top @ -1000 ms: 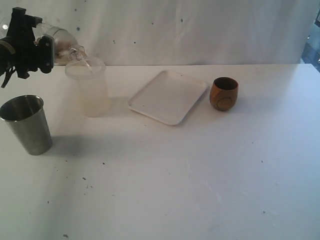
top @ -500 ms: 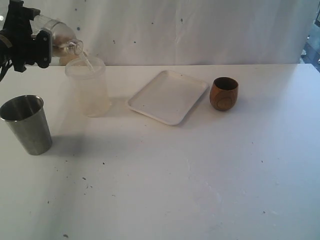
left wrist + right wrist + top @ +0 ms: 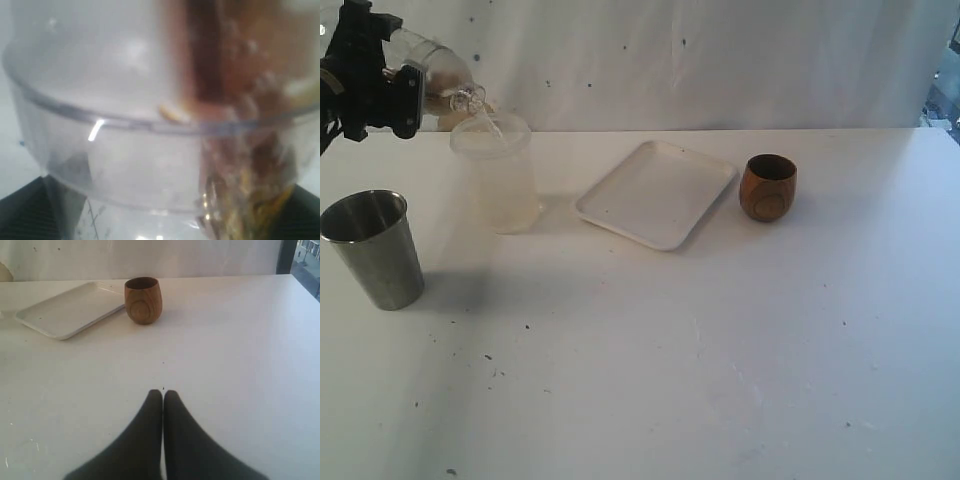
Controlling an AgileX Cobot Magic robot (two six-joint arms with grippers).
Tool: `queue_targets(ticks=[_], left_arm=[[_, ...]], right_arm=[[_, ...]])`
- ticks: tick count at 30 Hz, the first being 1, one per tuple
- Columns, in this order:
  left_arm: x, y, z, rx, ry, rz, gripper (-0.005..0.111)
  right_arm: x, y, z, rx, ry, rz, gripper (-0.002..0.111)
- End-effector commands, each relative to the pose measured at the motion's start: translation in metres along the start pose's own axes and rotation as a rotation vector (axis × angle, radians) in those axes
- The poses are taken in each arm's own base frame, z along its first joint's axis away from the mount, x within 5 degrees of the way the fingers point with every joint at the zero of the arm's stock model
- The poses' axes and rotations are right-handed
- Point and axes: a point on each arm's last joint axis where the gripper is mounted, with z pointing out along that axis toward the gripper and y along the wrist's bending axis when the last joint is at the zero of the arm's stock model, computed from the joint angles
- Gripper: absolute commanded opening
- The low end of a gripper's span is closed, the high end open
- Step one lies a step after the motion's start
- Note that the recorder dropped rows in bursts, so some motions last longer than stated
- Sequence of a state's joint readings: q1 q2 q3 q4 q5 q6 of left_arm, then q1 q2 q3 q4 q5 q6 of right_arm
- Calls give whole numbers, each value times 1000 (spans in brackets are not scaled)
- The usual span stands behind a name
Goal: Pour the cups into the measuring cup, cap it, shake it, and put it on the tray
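— Clear bottle [image 3: 435,65]: where is it being held?
— It is being gripped above the far left of the table [image 3: 670,350], tilted, by the left gripper [image 3: 392,75], whose jaws are being pressed against its clear, straight plastic wall. Its open mouth is being pointed down over the frosted tub [image 3: 498,180].
— And inside?
— Clear liquid [image 3: 240,150] is being shown behind the glossy wall.
— The rest?
— The right gripper [image 3: 163,392] is being held fully closed on nothing. The round, grainy wooden cup [image 3: 768,187] is being seen upright just beside the flat white tray [image 3: 655,192], the tapered steel tumbler [image 3: 375,250] well apart at the left
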State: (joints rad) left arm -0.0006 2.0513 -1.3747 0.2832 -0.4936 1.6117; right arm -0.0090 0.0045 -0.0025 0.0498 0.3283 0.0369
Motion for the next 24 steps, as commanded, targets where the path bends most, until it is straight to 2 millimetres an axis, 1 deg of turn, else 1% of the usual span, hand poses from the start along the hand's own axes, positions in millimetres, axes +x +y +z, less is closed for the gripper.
queue_targets(ticks=[1,5,24], left_arm=[[5,24,-4,-120,20,-18,0],[5,24,-4,-119,26,74,0],[5,24,-4,-119,26,83,0]], right_arm=[[0,0,0,3,-14,4,0],[0,0,0,3,-14,4,0],[0,0,0,3,-14,4,0]])
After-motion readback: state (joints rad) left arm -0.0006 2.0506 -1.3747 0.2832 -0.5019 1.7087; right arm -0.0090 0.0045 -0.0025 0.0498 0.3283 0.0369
